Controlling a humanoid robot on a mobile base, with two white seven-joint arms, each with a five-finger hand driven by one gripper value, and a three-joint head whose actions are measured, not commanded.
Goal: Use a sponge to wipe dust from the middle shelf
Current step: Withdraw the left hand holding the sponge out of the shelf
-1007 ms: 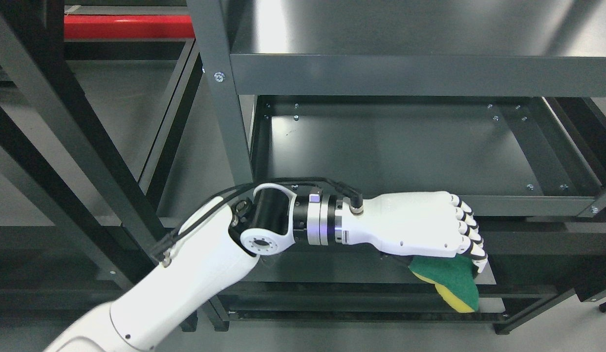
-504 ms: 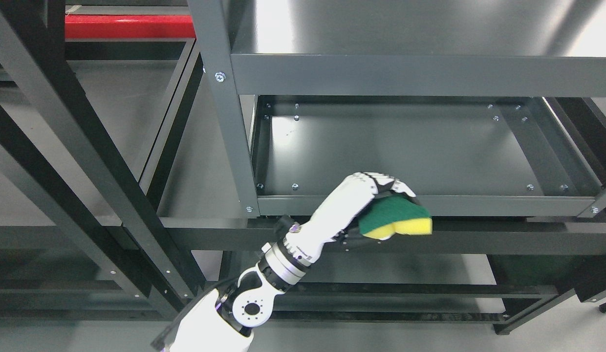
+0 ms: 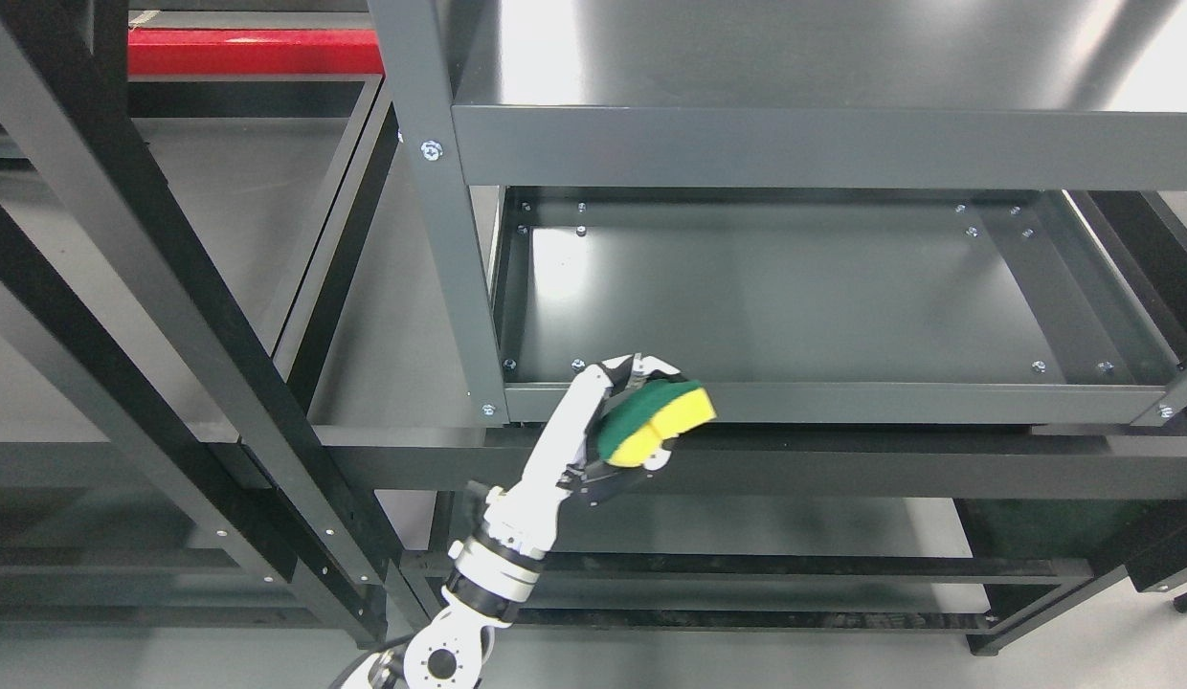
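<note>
My left hand point(image 3: 624, 421) rises from the bottom edge left of the middle, its white fingers curled around a green and yellow sponge point(image 3: 653, 421). The sponge is bent in the grasp, green face up and toward the hand, yellow edge pointing right. Hand and sponge hang just in front of the front lip of the middle shelf point(image 3: 842, 402), near its left end. The shelf's dark grey surface point(image 3: 785, 297) lies behind and above the sponge, with nothing on it. My right arm does not show.
A grey upright post point(image 3: 440, 211) stands just left of the hand. The top shelf point(image 3: 823, 86) overhangs the middle one. A lower shelf point(image 3: 747, 536) sits beneath. Dark diagonal frame bars point(image 3: 144, 287) cross the left side, with a red beam point(image 3: 249, 53) at the top left.
The left arm has swung from lying across the lower shelf at the right to pointing upward, carrying the sponge up and left to the middle shelf's front lip.
</note>
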